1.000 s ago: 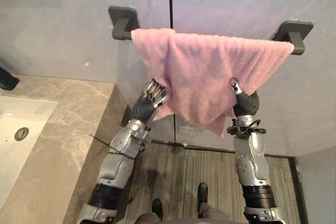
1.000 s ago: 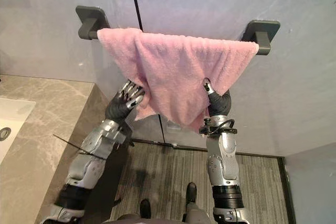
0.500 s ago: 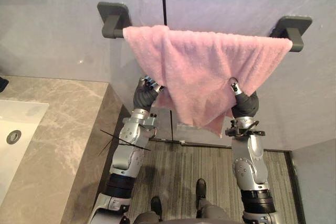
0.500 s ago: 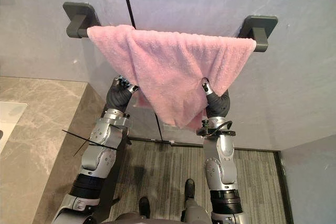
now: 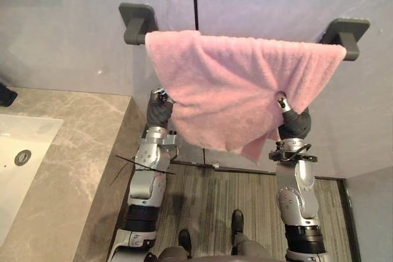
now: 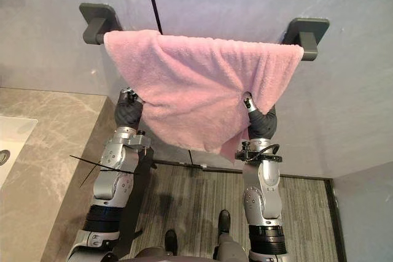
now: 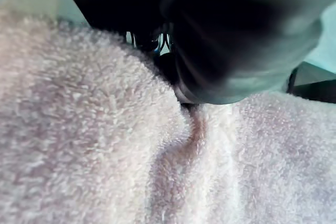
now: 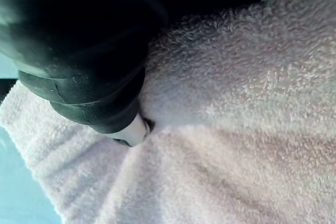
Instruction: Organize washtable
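Observation:
A pink towel (image 5: pixel 239 90) hangs over a dark bar whose brackets (image 5: pixel 138 23) are fixed to the grey wall. My left hand (image 5: pixel 160 110) is raised at the towel's lower left edge, with its fingers curled into the cloth. In the left wrist view the towel (image 7: pixel 79 145) creases into the hand (image 7: pixel 236 40). My right hand (image 5: pixel 293 121) is up at the towel's lower right part and pinches a fold. The right wrist view shows the towel (image 8: pixel 236 103) bunched against that hand (image 8: pixel 79 40).
A marble counter (image 5: pixel 67 151) with a white sink (image 5: pixel 12 139) and its drain (image 5: pixel 23 156) lies to the left. A dark object (image 5: pixel 6 95) stands at the counter's far edge. Striped flooring (image 5: pixel 227 194) runs below the towel.
My left hand has gone from spread fingers at the towel to curled on its left edge, further left. The towel now hangs wider. The right hand keeps its hold.

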Available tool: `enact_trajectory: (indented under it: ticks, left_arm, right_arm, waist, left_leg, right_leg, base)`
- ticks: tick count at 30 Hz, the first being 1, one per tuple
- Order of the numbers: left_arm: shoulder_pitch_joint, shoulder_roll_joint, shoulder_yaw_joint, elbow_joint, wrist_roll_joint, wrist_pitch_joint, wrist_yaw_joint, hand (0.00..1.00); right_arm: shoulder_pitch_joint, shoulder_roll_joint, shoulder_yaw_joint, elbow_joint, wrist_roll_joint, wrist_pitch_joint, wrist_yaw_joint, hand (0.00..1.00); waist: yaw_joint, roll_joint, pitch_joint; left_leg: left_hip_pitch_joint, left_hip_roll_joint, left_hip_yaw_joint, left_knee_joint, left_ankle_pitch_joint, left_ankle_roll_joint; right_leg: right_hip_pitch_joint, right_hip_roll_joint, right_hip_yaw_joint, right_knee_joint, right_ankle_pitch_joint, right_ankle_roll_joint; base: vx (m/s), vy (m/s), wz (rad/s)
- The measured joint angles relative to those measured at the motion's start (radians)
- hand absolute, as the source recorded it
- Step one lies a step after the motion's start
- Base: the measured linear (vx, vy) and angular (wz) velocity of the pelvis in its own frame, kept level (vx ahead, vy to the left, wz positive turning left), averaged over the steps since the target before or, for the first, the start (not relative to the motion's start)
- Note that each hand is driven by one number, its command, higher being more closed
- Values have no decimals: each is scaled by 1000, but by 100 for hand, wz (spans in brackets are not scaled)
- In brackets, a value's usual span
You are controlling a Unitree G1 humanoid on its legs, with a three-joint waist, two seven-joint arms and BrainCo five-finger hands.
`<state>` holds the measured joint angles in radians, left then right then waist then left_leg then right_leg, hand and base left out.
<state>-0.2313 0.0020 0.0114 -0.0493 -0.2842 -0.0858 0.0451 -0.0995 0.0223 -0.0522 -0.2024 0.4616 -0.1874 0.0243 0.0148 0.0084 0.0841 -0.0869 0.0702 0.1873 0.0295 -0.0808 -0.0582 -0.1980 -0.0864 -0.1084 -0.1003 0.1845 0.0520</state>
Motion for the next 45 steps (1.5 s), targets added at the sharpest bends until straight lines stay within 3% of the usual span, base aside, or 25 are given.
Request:
enact_trajectory:
  ticks: [14,15,16,17,28,33,37,41,43,45]
  left_arm:
    - [67,-39,26,-35,24,0,3,100]
    - [67,-39,26,-35,25,0,2,100]
    - [68,-39,27,-35,30,0,2,100]
    - [75,-39,30,-38,33,0,2,0]
    - [156,-41,74,-40,90,5,-2,0]
    - [242,-73,70,-41,152,22,-15,0]
    - [301,-74,66,-41,200,34,-26,0]
    - [454,-72,30,-30,217,46,-84,0]
    - [491,-71,30,3,218,46,-93,0]
    - [567,-62,29,51,217,67,-147,0]
  right_arm:
    - [25,14,-10,-15,-1,23,1,100]
    - [25,17,-10,-15,-1,23,1,0]
    - [25,19,-10,-15,-1,24,1,0]
    - [26,21,-11,-15,-1,29,1,0]
    - [76,28,-56,6,-32,49,3,0]
    - [224,45,-46,80,-46,134,2,0]
    - [277,44,-48,81,-78,155,3,0]
    - [390,41,-23,172,-115,188,45,0]
    - [429,40,5,192,-120,197,46,0]
    - [502,25,78,172,-187,214,90,0]
  waist:
    - [1,-1,1]
    - [2,-1,1]
    - [2,-1,1]
    - [1,-1,1]
    - [2,-1,1]
    - [6,-1,1]
    - [3,-1,0]
    - [8,-6,-19]
    - [9,-4,-24]
    - [6,-2,-35]
  left_leg:
    - [30,-1,5,-17,0,0]
    - [30,-1,5,-17,0,0]
    - [30,-1,5,-17,0,0]
    - [31,-1,6,-17,0,0]
    - [45,0,5,-18,0,0]
    - [51,0,6,-17,-1,1]
    - [60,2,7,-13,-1,0]
    - [70,10,7,7,-17,-1]
    - [75,15,7,11,-18,-3]
    - [105,29,8,21,-30,-13]
  right_leg:
    - [20,1,0,0,-3,3]
    - [20,1,0,0,-3,3]
    - [20,1,0,0,-3,3]
    - [20,1,0,0,-3,3]
    - [34,1,-3,0,-3,3]
    - [40,0,-3,0,-3,3]
    - [51,2,-3,0,-3,3]
    - [74,6,-8,-1,-10,3]
    - [80,10,-11,0,-12,2]
    - [112,21,-16,0,-28,1]
  base:
    - [0,0,0]
    - [0,0,0]
    - [0,0,0]
    - [0,0,0]
    - [0,0,0]
    - [0,0,0]
    - [-11,-6,0]
    - [-35,-18,0]
    - [0,0,0]
    - [36,-29,-1]
